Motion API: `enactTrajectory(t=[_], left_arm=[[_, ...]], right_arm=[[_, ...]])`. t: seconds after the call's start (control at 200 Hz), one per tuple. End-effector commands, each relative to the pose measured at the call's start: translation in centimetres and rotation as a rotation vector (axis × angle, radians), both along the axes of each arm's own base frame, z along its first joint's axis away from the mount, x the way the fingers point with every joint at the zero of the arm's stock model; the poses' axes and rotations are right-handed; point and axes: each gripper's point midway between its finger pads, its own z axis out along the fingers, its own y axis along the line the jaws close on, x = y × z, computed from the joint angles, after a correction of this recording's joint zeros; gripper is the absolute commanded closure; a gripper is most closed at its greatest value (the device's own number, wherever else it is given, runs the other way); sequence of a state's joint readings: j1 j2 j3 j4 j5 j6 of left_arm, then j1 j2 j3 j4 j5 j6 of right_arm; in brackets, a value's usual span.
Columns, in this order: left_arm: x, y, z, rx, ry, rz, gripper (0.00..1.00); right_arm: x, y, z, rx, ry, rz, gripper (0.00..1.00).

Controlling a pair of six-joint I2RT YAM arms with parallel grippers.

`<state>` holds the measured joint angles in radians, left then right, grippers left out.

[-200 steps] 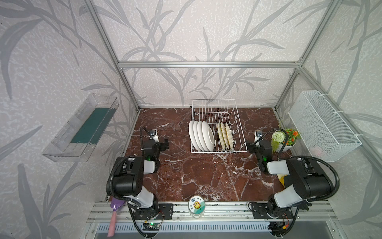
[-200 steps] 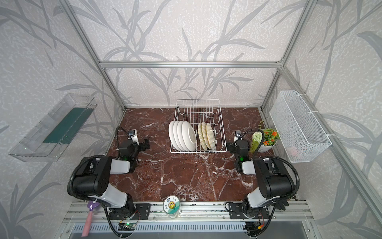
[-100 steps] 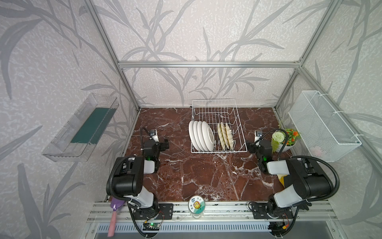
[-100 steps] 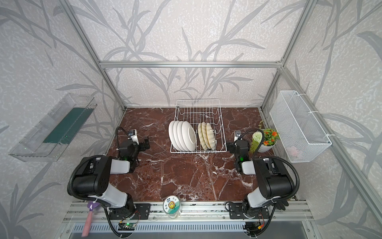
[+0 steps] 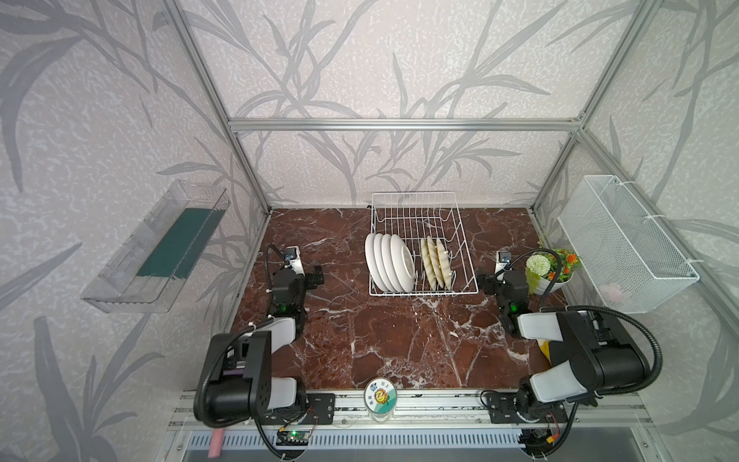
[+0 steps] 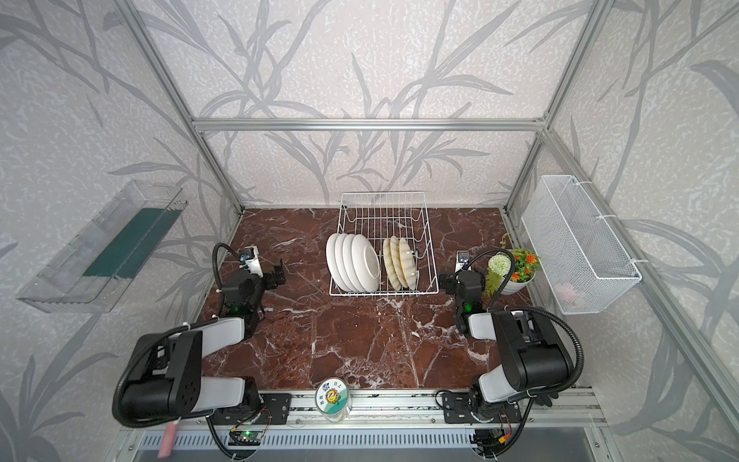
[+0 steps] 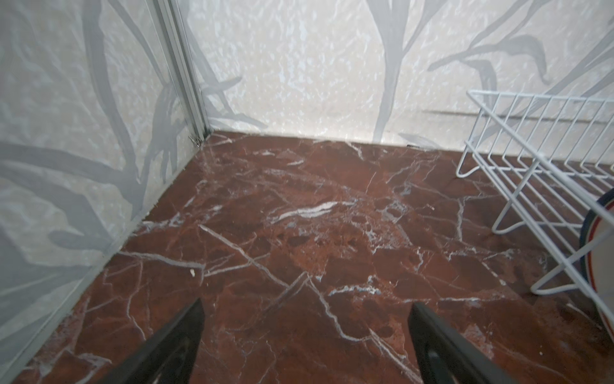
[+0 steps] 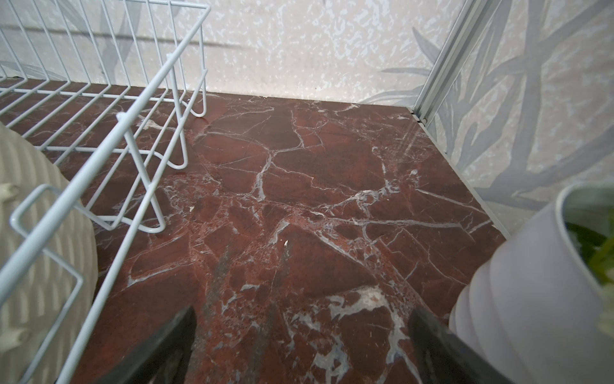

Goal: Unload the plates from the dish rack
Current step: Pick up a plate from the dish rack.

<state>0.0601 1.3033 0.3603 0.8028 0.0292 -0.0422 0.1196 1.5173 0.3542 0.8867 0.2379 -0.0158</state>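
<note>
**Plates all racked, arms flanking with empty jaws**

Seven plates stand on edge in the near half of the dish rack, which sits at the back middle of the marble tabletop. The four white plates fill its left side and the three wicker plates its right. Each is propped between upright prongs so that it leans without rolling. The left arm reaches forward, its tip near the rack's left wall, and the right arm ends just beside its right wall, both low over the stone. To my eye that pairing gives each arm the stack nearest it, and the unloading has not begun.

Both top views give the count and the layout, but the jaws are too small there to read. The wrist views settle it: the left jaws are spread wide with only bare marble between them, and the right jaws likewise. Neither pair touches anything.

The left wrist view also catches what the top views hide, a dark band and a reddish band along a white plate's edge behind the rack wires. The right wrist view shows a wicker plate's ribbed cream surface through the wires. It also shows the potted plant close by the right jaws, something to mind on any outward swing.
</note>
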Motion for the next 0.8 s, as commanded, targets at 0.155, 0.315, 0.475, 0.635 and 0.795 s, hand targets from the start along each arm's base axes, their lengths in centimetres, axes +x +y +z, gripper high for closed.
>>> enactTrajectory(t=[0.155,0.315,0.475,0.635,0.795], left_arm=[[0.0,-1.1,6.1,0.006,-0.039,-0.057,0.02],[-0.2,-2.6,7.3,-0.037,-0.031,-0.133,0.02],[0.0,-3.5,7.9,-0.097,-0.038,-0.178,0.02],[0.3,-4.8,9.0,-0.167,-0.029,-0.237,0.02],[0.6,-6.0,10.4,-0.294,0.054,-0.28,0.01]], right_arm=[[-0.3,0.3,1.4,-0.002,-0.057,0.014,0.01],[-0.4,-0.2,3.4,0.006,-0.004,-0.008,0.01],[-0.6,-1.0,5.5,0.013,-0.036,-0.056,0.01],[-0.9,-1.6,7.7,-0.001,-0.032,-0.091,0.01],[-1.1,-1.2,10.6,0.01,-0.034,-0.066,0.01]])
